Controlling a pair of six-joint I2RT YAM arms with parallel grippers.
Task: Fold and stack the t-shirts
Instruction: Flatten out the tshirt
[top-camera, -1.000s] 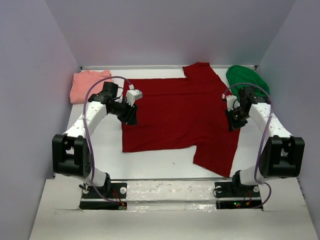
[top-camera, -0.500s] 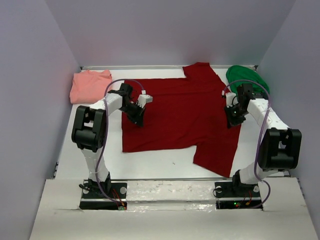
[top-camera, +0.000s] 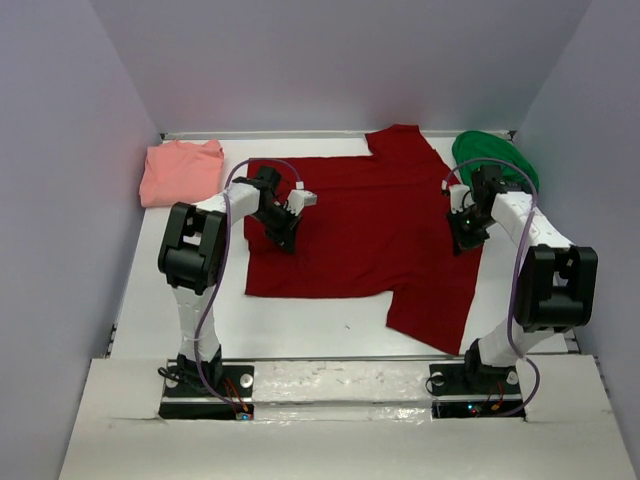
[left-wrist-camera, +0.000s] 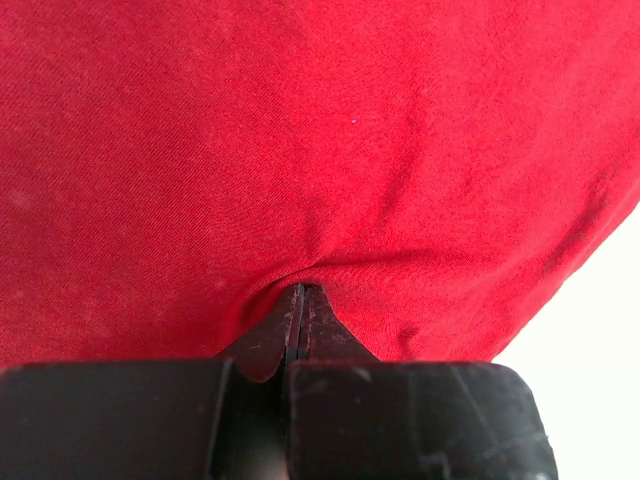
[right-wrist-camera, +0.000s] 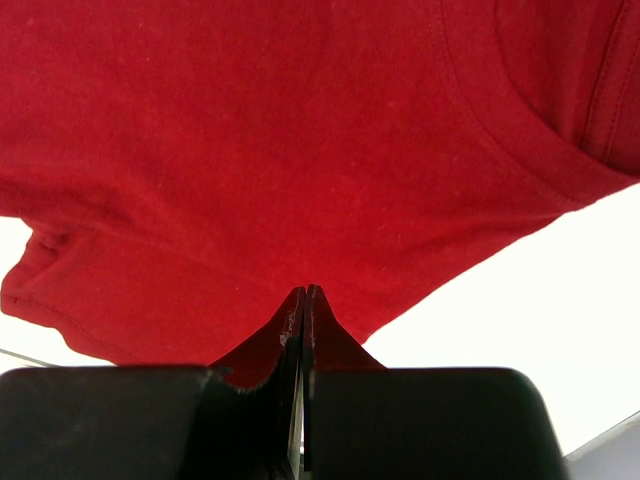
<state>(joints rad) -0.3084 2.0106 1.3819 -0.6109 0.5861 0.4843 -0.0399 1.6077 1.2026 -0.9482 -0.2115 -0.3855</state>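
The dark red t-shirt (top-camera: 370, 225) lies spread flat across the middle of the white table, one sleeve toward the back and one toward the front right. My left gripper (top-camera: 283, 238) is down on its left part, shut, with a pucker of the red cloth (left-wrist-camera: 300, 150) pinched at its tips (left-wrist-camera: 302, 291). At the shirt's right edge my right gripper (top-camera: 462, 240) is shut and empty above the red cloth (right-wrist-camera: 250, 150). The salmon-pink t-shirt (top-camera: 180, 170) lies folded at the back left. The bright green t-shirt (top-camera: 495, 155) is bunched at the back right.
Grey walls close in the table on the left, back and right. Bare white table (top-camera: 320, 325) runs along the front between the red shirt and the arm bases. The right arm's forearm reaches close by the green shirt.
The left gripper has slid rightward onto the red shirt and closed on it. The right gripper has shifted slightly toward the back and stayed shut. The shirt's outline is nearly unchanged.
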